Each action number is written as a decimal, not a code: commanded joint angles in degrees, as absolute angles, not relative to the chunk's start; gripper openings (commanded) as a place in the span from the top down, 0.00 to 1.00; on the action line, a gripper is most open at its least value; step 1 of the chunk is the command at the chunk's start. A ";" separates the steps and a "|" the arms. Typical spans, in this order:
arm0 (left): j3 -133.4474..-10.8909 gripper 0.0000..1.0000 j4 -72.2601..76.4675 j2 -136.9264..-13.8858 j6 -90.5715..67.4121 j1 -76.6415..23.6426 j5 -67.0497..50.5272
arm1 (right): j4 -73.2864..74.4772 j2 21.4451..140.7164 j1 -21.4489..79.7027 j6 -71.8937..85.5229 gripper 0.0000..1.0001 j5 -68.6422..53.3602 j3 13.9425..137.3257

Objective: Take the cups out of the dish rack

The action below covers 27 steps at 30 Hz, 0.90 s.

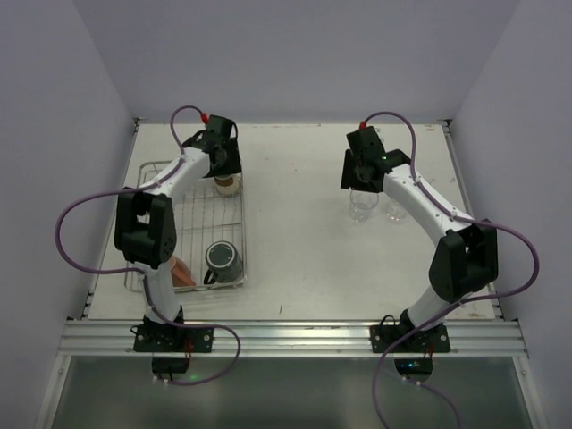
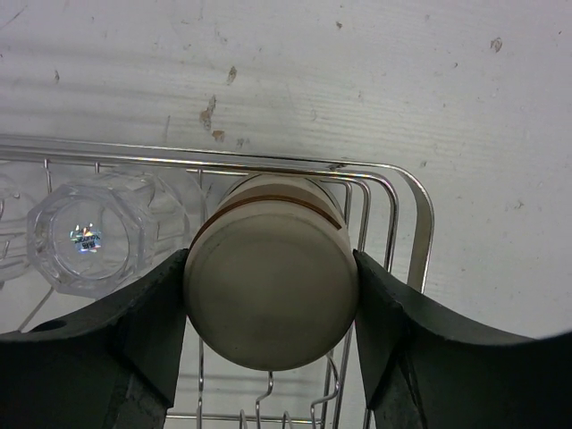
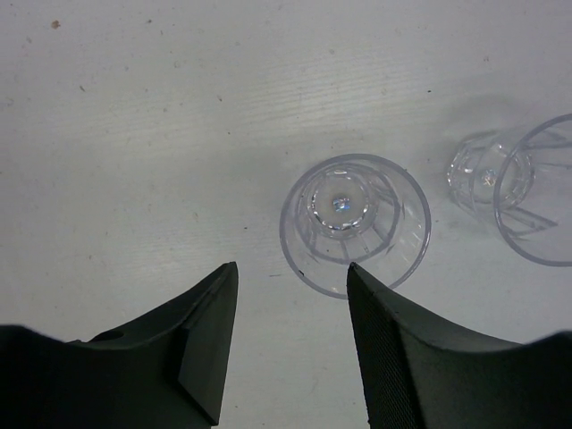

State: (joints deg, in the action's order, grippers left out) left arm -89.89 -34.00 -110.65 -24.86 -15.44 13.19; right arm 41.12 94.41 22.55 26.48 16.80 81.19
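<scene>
in the top view the left arm (image 1: 147,228) covers most of the orange-red cup (image 1: 183,271), part of the beige-brown cup (image 1: 227,186) and part of the dish rack (image 1: 244,241). the right wrist view's right edge cuts off the second clear glass (image 3: 541,201).

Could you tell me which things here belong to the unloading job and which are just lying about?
Job: dish rack, beige cup, clear glass in rack, dark mug, orange-red cup, two clear glasses outside it.
Just there: purple cables, metal rail.
</scene>
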 commanded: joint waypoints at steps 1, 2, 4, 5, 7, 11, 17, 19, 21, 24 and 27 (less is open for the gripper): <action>-90.18 1.00 -32.08 -105.13 -24.34 -15.21 12.92 | 40.34 90.44 22.85 26.19 0.44 17.05 81.65; -89.91 1.00 -32.17 -103.12 -24.35 -15.12 13.18 | 41.12 90.18 22.85 26.28 0.44 16.70 82.09; -89.30 1.00 -31.91 -100.56 -24.43 -15.12 13.18 | 41.75 89.56 23.11 26.45 0.42 16.09 83.23; -88.86 1.00 -31.90 -97.94 -24.43 -15.12 13.01 | 41.92 89.39 23.12 26.54 0.39 15.04 83.49; -88.51 1.00 -31.90 -95.29 -24.43 -15.21 12.66 | 41.75 88.60 23.20 26.89 0.38 13.11 84.02; -86.84 1.00 -30.68 -86.08 -24.43 -15.20 8.63 | 38.95 87.72 23.12 27.33 0.33 2.32 84.20; -78.50 1.00 -21.64 -73.23 -26.54 -15.12 -5.69 | 27.81 86.84 23.12 32.69 0.30 -24.58 82.18; -72.81 1.00 -15.32 -70.06 -28.82 -15.12 -10.00 | 24.10 86.57 23.12 35.84 0.31 -32.12 81.04; -69.10 1.00 -8.92 -66.46 -31.97 -15.12 -16.33 | 18.65 86.31 22.94 38.31 0.31 -37.24 80.25; -61.46 1.00 1.70 -63.03 -37.59 -15.03 -23.71 | 6.19 85.52 22.41 45.94 0.31 -46.47 76.66; -54.07 1.00 11.93 -60.47 -42.60 -15.12 -28.64 | -11.73 85.69 21.36 57.36 0.33 -54.39 71.29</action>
